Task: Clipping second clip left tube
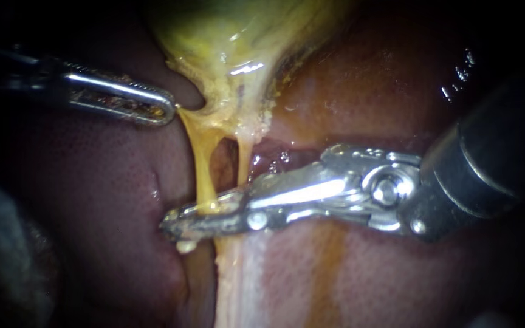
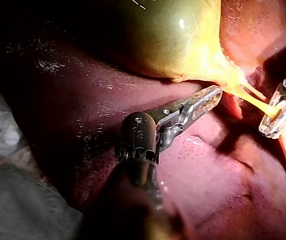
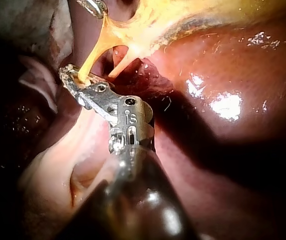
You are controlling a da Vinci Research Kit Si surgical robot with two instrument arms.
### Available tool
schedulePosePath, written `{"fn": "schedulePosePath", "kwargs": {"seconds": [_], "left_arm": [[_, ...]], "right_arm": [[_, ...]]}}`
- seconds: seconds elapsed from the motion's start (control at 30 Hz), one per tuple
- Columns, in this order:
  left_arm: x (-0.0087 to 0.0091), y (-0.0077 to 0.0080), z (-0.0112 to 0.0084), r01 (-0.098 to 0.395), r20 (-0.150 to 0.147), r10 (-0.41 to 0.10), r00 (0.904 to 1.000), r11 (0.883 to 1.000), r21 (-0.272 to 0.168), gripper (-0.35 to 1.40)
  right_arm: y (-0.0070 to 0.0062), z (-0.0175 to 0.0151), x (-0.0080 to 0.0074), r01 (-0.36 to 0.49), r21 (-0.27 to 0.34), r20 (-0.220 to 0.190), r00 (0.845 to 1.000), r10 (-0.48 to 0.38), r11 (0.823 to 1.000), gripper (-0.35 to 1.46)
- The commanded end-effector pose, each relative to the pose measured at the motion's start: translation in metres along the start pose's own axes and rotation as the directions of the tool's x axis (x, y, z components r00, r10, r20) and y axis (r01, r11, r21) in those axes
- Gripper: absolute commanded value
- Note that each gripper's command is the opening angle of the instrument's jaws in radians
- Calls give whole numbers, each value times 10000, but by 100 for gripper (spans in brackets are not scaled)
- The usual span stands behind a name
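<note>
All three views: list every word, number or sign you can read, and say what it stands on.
White marks on the dark shaft of the right instrument: too blurred to read.
Stamped marks on its metal head, right wrist view: "IS".
Left instrument: nothing legible.
Liver, gallbladder: no text.

The right instrument point(image 1: 174, 222) is lying across the left tube point(image 1: 203, 173), closing off the way beneath it. The left instrument point(image 1: 168, 112) is crowding the gallbladder point(image 1: 238, 54) neck. Only a narrow gap is showing between the left tube and the right tube point(image 1: 244, 159). Bare liver point(image 1: 104, 188) is lying open between the instruments.
</note>
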Motion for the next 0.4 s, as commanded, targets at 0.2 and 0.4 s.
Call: {"fn": "schedulePosePath", "kwargs": {"seconds": [0.2, 0.4], "left_arm": [[0, 0, 0, 3, -14, -3, 10000, 10000, 29, -35], [0, 0, 0, 3, -14, -3, 10000, 10000, 30, -35]], "right_arm": [[-1, -1, -1, 23, -34, 25, 10000, -23, 10000, -35], [-1, -1, -1, 23, -34, 26, 10000, -23, 10000, -35]]}}
